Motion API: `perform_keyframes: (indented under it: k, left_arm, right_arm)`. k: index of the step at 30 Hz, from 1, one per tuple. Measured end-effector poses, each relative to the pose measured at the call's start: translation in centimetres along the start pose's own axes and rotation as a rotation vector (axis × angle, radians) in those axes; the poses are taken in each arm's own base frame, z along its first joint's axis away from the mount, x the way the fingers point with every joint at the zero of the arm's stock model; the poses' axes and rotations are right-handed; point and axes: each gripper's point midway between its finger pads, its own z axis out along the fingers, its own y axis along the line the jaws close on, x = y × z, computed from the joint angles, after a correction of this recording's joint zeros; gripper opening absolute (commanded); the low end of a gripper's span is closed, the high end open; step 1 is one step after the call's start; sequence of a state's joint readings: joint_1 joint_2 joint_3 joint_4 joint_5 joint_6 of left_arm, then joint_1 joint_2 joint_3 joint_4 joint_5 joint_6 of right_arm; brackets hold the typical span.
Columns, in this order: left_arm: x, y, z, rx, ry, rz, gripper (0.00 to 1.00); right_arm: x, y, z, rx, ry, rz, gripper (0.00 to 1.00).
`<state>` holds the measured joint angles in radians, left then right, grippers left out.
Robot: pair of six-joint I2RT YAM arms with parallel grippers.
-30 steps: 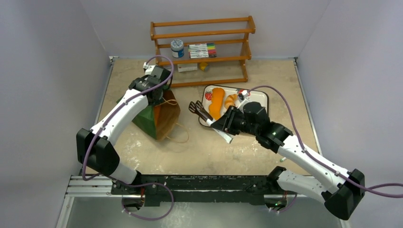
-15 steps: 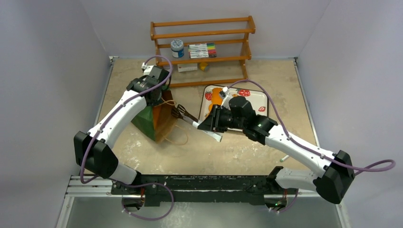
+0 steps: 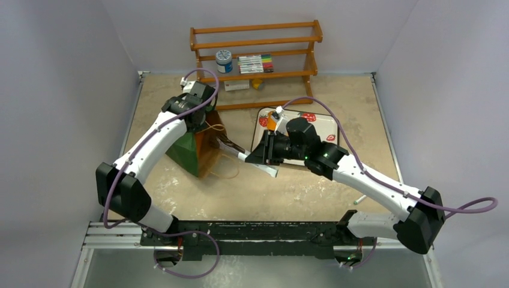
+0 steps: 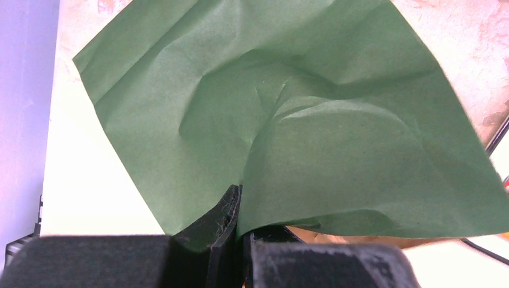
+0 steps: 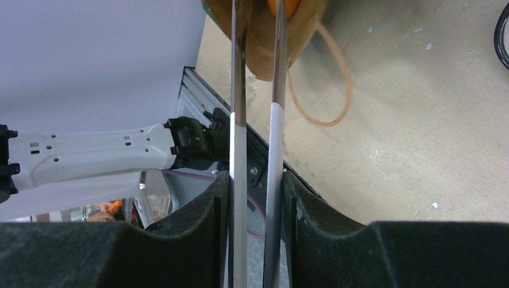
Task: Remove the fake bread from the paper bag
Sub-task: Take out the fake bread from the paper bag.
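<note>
The dark green paper bag (image 3: 187,151) lies on its side with its brown mouth facing right. My left gripper (image 3: 201,122) is shut on its upper edge; green paper (image 4: 312,120) fills the left wrist view, pinched between the fingers (image 4: 225,219). My right gripper (image 3: 259,157) is shut on a pair of tongs (image 3: 237,151) whose tips reach into the bag's mouth. In the right wrist view the tong arms (image 5: 239,90) run up to the brown bag opening (image 5: 261,48), with an orange bread piece (image 5: 289,6) at the tips. Another orange bread (image 3: 271,122) lies on the tray.
The white strawberry tray (image 3: 321,123) sits right of the bag, partly under my right arm. A wooden shelf (image 3: 258,60) with a jar and markers stands at the back. The bag's string handle (image 3: 225,174) loops onto the table. A white pen (image 3: 357,201) lies near the right arm.
My right arm has swung left from the tray, carrying the tongs until their tips entered the bag's mouth. My left gripper has held the bag's edge in place.
</note>
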<state>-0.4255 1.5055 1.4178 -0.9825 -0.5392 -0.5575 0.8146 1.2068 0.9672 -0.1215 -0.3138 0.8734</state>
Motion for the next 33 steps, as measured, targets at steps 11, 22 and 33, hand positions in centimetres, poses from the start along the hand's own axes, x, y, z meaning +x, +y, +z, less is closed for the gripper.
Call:
perform_keyframes:
  k: [11,22,33]
  left_arm:
    - [-0.1,-1.4,1.7,-0.001,0.014,0.005,0.0]
    - [-0.2,-1.5,1.7,0.004,0.013,0.007,0.0]
    - [-0.4,-1.5,0.4,0.046,0.007,-0.007,0.0]
  right_arm:
    - [0.0,1.1,-1.9,-0.019,-0.012,-0.013,0.36]
    - [0.6,-0.5,1.6,-0.001,0.043,0.008,0.36]
    - [2.7,-2.7,5.0,-0.015,0.131,0.072,0.4]
